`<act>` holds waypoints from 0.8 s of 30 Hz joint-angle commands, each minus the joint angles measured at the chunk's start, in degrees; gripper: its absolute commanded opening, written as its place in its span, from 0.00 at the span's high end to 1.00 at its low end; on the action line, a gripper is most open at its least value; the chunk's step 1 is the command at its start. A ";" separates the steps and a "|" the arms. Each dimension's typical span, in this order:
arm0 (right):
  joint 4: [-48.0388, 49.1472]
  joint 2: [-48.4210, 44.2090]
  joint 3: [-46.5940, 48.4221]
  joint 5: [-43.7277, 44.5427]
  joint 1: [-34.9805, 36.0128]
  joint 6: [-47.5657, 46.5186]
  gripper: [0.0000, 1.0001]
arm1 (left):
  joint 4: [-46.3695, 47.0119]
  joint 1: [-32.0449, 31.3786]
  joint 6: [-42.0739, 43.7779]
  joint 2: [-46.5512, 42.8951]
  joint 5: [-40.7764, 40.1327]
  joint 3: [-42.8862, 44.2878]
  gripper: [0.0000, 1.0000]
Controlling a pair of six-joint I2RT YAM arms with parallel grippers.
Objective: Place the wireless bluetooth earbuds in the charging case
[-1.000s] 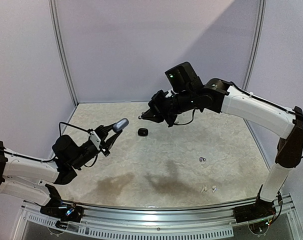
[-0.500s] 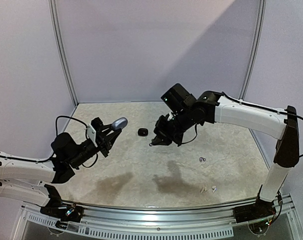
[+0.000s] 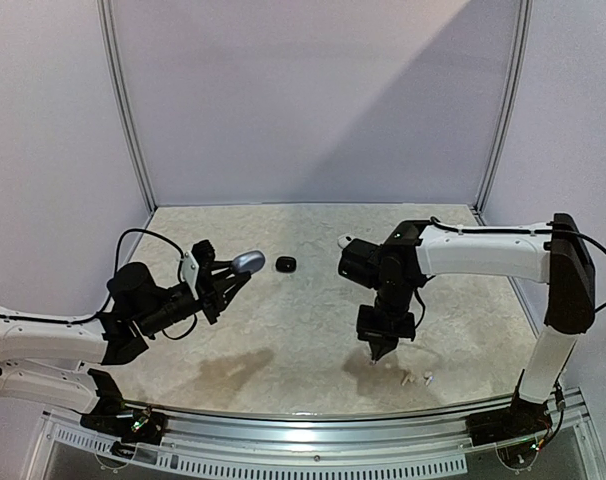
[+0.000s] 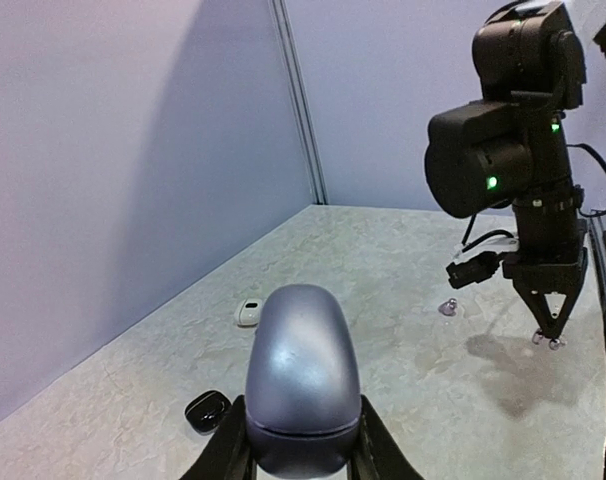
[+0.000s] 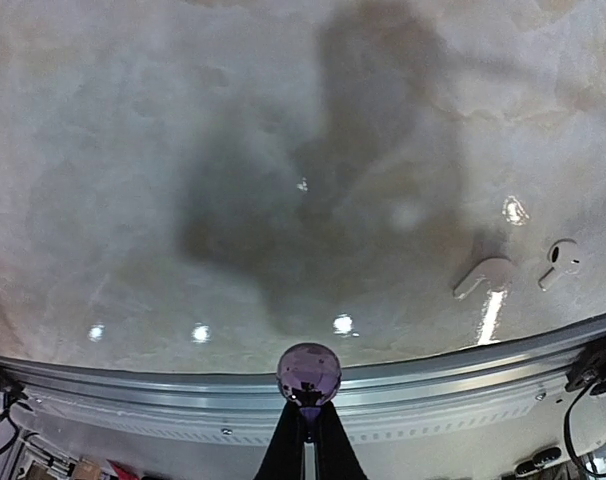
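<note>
Two white earbuds near desk front edge, stems not parallel. One purple earbud pinched in right hand; one grey case gripped in left hand.

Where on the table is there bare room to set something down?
Bare: the wide centre between the black case and the right end effector, and the near-left stretch. Crowded: the near edge under that end effector, by the white earbuds.

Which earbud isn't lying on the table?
The purple earbud pinched in the right gripper; the other purple one and both white earbuds lie on the table.
</note>
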 commanded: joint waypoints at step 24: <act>4.89 9.15 -5.80 -4.61 -1.29 -5.85 0.97 | -1.13 0.34 1.86 -0.76 1.18 0.94 1.00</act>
